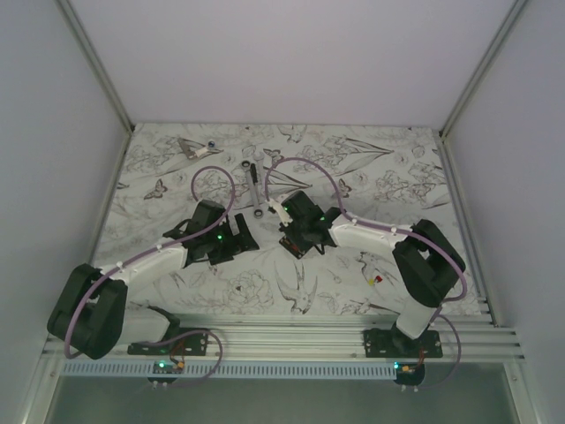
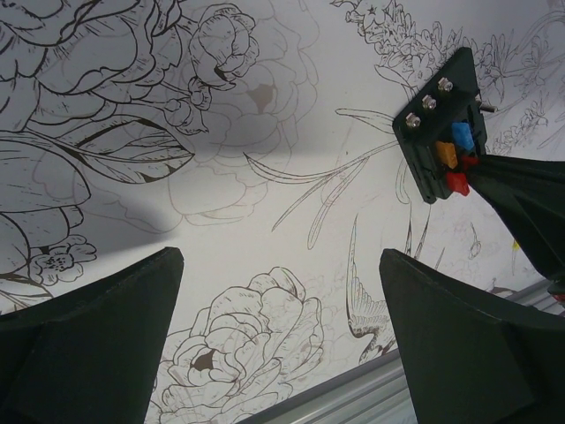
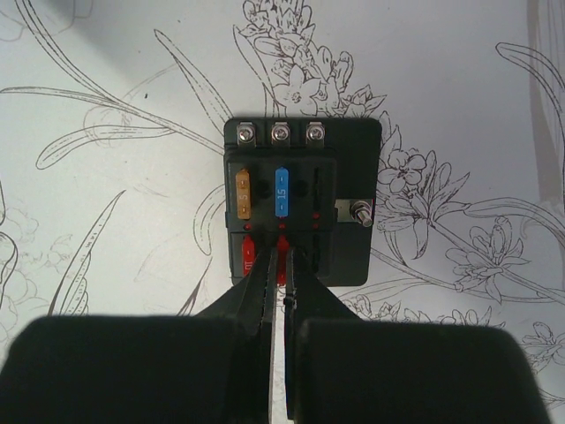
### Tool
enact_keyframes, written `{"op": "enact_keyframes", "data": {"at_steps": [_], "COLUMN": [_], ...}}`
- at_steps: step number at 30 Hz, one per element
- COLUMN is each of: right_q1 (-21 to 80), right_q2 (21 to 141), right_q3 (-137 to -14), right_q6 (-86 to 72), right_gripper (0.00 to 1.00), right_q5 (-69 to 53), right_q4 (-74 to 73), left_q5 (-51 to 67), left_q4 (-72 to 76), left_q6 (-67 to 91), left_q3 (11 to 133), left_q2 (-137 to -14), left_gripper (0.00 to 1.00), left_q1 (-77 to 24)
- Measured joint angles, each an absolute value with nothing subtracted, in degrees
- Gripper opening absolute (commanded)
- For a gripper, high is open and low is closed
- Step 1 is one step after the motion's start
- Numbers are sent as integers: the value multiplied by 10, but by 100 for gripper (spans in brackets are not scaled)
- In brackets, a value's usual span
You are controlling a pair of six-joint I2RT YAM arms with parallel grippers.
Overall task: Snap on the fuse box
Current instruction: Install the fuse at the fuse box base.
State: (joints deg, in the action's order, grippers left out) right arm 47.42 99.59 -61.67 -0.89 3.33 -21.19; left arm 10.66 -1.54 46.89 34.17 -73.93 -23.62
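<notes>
The right hand (image 3: 282, 265), clenched with its tips on the middle red fuse (image 3: 282, 250) of the fuse box (image 3: 349, 252) lying on the counter (image 3: 132, 221) just ahead of it, should push squarely down without sliding the box, which the released left hand (image 2: 278, 291), well aside, could brace.

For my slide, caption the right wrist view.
Right jaws closed over the middle red fuse of the black fuse box.
</notes>
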Motion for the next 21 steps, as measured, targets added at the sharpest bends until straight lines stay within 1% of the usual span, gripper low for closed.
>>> {"op": "enact_keyframes", "data": {"at_steps": [8,16,21], "right_q1": [463,429,429], "right_q2": [999,1006,1020], "right_q3": [-612,-617,-637], "right_q6": [-27,-51,-54], "right_gripper": [0,0,0], "right_q5": [27,2,4], "right_q4": [-192,-184,-196], "left_q5": [106,106,106], "left_q4": [-17,-17,-18], "left_q6": [469,469,469], "left_q3": [341,341,341], "left_q2": [-731,-710,-710], "left_gripper": [100,100,100], "left_q1": [-236,-236,-236]}}
